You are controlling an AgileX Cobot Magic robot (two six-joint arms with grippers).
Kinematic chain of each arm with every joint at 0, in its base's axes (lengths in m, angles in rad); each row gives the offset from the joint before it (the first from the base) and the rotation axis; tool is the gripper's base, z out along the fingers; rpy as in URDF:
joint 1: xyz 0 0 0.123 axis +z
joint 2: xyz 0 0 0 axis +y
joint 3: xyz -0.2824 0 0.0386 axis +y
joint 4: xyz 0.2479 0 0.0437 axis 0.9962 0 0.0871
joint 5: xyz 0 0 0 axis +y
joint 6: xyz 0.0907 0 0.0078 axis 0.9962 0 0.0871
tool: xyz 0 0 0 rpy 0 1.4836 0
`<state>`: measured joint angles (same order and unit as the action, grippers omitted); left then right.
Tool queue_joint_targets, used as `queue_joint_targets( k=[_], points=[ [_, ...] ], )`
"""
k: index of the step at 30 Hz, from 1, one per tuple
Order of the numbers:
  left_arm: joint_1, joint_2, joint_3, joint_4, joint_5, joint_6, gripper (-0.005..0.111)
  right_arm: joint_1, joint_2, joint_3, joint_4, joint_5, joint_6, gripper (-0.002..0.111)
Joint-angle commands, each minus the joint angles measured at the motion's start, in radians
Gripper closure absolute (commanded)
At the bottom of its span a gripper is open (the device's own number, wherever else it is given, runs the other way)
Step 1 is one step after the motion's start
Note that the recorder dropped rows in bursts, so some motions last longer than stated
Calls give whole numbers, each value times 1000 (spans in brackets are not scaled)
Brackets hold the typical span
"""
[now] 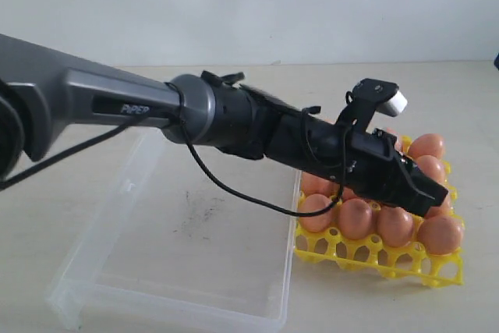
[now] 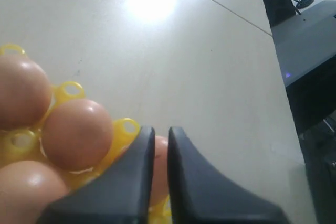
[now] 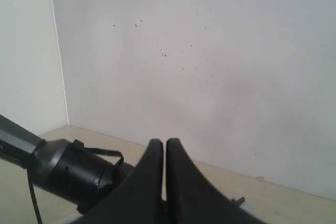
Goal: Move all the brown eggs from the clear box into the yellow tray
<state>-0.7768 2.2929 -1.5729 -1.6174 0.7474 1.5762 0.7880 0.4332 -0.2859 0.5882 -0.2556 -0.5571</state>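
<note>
Box (image 1: 195, 259) up front looks empty. Eggs (image 1: 355, 218) fill tray (image 1: 366, 255) beside it. L gripper (image 1: 435, 196) over tray edge, jaws nearly together, holding nothing. Prob. last drop done; next: lift clear w/o bumping eggs. R gripper (image 3: 165, 153) closed, aloft.

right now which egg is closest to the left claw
The egg seen through the narrow gap of the left claw; the other eggs in the tray sit off to one side.
</note>
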Motion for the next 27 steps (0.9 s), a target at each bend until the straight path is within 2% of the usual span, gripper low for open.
queue_joint_targets(
  k=[1,4,8,12,17,21,24,27],
  points=[
    [45,-126,-2,219,40,-173,103,0,-4,-5,-2,-16,-39,108],
    [60,-232,40,379,-44,-281,103,0,-4,-5,2,-26,-54,108],
    [58,-407,176,534,-302,-387,103,0,-4,-5,20,-33,-95,108],
    [58,-562,327,537,-460,-387,103,0,-4,-5,121,-43,-235,109],
    [58,-737,531,537,-601,-365,103,0,-4,-5,474,-66,-555,108],
    [58,-862,692,537,-651,-365,103,0,-4,-5,723,-71,-750,108],
    [58,-941,787,537,-680,-365,103,0,-4,-5,783,-52,-808,108],
    [58,-986,847,530,-703,-378,103,0,-4,-5,786,-50,-783,108]
  ],
)
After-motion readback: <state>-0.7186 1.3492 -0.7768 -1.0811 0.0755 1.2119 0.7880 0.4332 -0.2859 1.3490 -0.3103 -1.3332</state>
